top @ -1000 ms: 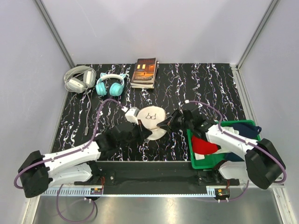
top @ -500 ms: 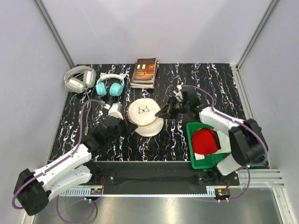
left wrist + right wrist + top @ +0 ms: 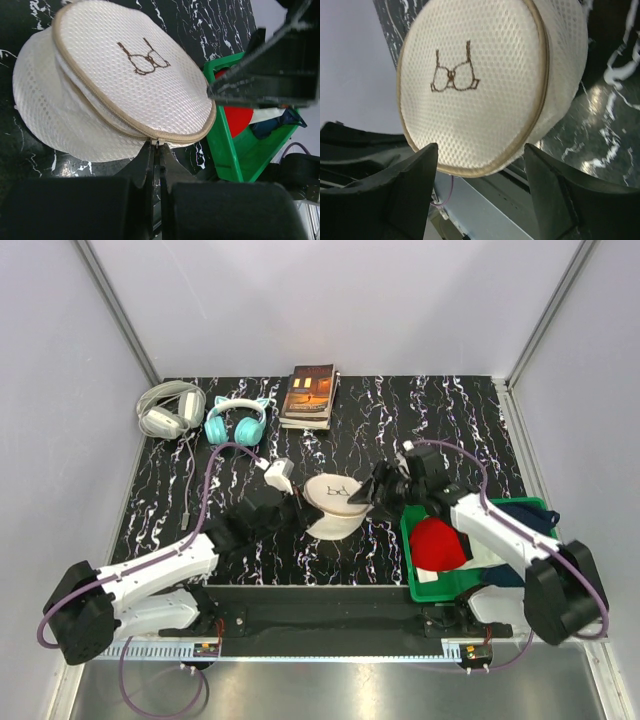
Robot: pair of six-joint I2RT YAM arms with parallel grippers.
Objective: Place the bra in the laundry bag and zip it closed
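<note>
The round cream mesh bag [image 3: 150,95] looks zipped, left pincer [image 3: 156,147] pinched together at its zip [image 3: 102,111], right pincer [image 3: 480,150] apart; next, close the right one again

The laundry bag [image 3: 107,100] is showing a small brown bra pictogram [image 3: 143,57] on its flat face; the book's [image 3: 312,393] cover lettering is appearing too small to read.

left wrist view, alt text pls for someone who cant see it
A round cream mesh laundry bag with a small bra drawing on its flat face fills the view, its rim zip pinched at the bottom edge by the shut left gripper. To the right, a green bin holds a red cloth.
</note>
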